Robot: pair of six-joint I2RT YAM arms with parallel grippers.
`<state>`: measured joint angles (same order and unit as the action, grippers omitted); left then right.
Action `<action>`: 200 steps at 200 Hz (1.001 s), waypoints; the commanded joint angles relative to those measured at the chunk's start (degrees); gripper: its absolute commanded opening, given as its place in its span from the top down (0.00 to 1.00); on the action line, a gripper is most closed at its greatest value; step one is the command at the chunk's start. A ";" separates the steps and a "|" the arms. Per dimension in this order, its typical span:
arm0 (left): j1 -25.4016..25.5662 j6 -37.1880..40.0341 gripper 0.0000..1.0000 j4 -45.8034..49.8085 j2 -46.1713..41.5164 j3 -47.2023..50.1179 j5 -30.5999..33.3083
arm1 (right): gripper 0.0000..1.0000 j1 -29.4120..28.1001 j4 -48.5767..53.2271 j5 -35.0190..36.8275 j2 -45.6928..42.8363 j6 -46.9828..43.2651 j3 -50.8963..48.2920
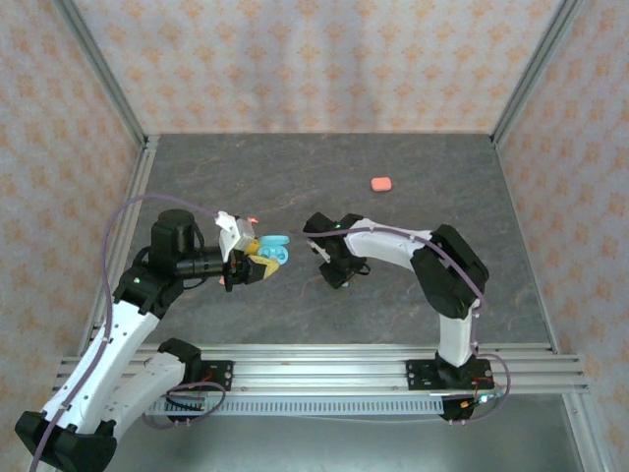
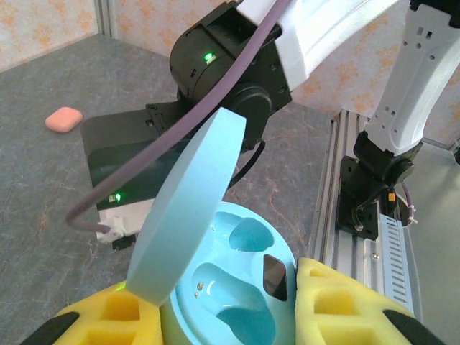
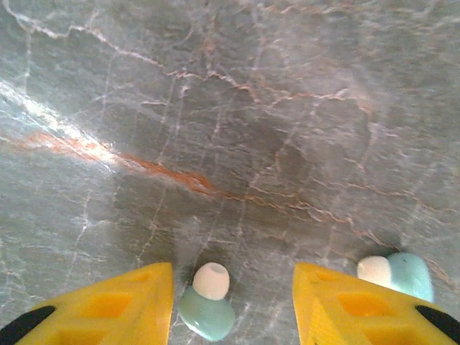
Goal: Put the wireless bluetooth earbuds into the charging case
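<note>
My left gripper (image 2: 228,320) is shut on a teal charging case (image 2: 241,284), its yellow fingers (image 2: 338,302) pressing both sides. The lid (image 2: 190,215) stands open and both wells are empty. In the top view this gripper (image 1: 261,260) holds the case (image 1: 273,246) above the table, left of centre. My right gripper (image 3: 231,305) is open just above the table. A teal earbud (image 3: 207,305) with a white tip lies between its fingers, close to the left one. A second teal earbud (image 3: 399,273) lies just outside the right finger. In the top view the right gripper (image 1: 334,267) points down near the case.
A pink oval case (image 1: 381,184) lies shut at the back right of the dark marbled table (image 1: 413,157), and shows as well in the left wrist view (image 2: 63,119). The right arm's black wrist (image 2: 215,72) hangs close behind the open lid. Walls enclose the table.
</note>
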<state>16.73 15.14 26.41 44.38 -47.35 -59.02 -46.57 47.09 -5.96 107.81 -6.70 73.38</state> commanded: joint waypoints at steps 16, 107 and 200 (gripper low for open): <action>-0.43 1.48 0.92 0.22 -0.80 -0.59 1.02 | 0.53 -0.02 1.66 0.94 -6.79 13.98 0.53; -0.47 1.21 0.92 -1.11 -0.85 0.15 0.66 | 0.67 -1.77 -31.09 -5.08 -24.25 68.38 -28.76; -0.47 2.11 0.92 -0.11 -1.04 0.40 1.01 | 0.68 -1.10 -36.40 -4.82 -18.78 72.54 -30.67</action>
<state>16.73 15.44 26.39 44.34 -47.35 -58.04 -48.18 10.85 -12.71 88.16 64.01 42.68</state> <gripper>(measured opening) 0.324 0.323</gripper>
